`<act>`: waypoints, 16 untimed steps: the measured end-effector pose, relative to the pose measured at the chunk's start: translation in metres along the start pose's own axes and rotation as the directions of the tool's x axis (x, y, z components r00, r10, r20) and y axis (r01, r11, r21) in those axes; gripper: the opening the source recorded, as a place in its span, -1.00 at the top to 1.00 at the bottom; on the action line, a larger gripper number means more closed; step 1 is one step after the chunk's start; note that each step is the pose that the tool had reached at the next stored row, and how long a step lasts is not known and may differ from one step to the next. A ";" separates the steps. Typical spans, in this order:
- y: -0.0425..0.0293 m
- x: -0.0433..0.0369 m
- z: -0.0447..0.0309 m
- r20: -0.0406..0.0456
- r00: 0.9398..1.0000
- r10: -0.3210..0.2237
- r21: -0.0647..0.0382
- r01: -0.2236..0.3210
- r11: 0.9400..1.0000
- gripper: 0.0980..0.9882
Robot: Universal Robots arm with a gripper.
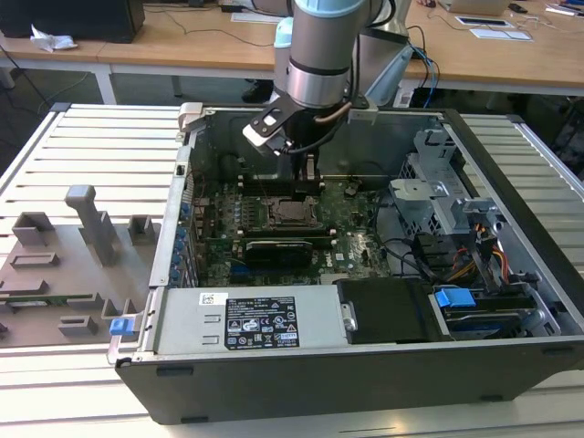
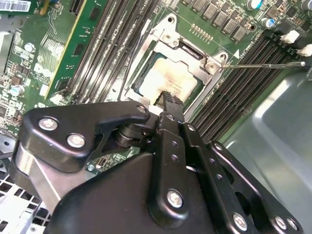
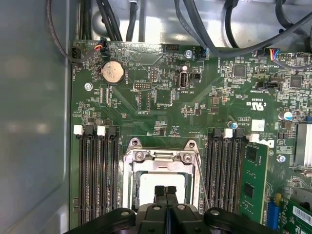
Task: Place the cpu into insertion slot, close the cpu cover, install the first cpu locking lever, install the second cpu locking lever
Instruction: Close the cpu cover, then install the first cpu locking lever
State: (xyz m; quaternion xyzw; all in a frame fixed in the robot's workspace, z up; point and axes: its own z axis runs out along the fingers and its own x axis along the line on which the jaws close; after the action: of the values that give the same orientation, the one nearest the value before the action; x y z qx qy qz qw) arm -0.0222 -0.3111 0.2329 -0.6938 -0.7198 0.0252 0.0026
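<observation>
The cpu [image 2: 171,80] lies in the insertion slot [image 1: 290,212], its pale metal top showing through the window of the cpu cover [image 3: 161,157]. The silver cover lies flat over the chip. A thin locking lever rod [image 2: 263,64] sticks out sideways from one corner of the socket, and the first wrist view shows a lever [image 3: 201,181] running at a slant beside the frame. My gripper [image 3: 165,190] hangs just above the chip with its black fingers pressed together and nothing between them. In the exterior view the gripper [image 1: 308,173] is inside the case, right over the socket.
Black memory slots [image 3: 97,175] flank the socket on both sides. A green card [image 3: 253,180] stands close by. The open computer case [image 1: 511,274] has cables and a drive cage at the exterior view's right. A grey parts fixture [image 1: 82,246] sits at its left.
</observation>
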 end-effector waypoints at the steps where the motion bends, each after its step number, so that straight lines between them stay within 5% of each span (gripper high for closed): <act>1: 0.0000 0.0000 -0.0014 0.000 1.000 0.000 0.000 0.000 1.000 0.98; 16: -0.0001 -0.0001 -0.0033 0.000 1.000 0.000 0.000 0.000 1.000 0.98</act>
State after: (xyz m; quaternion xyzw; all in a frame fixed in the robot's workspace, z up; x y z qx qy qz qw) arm -0.0222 -0.3111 0.2362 -0.6938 -0.7198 0.0251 0.0026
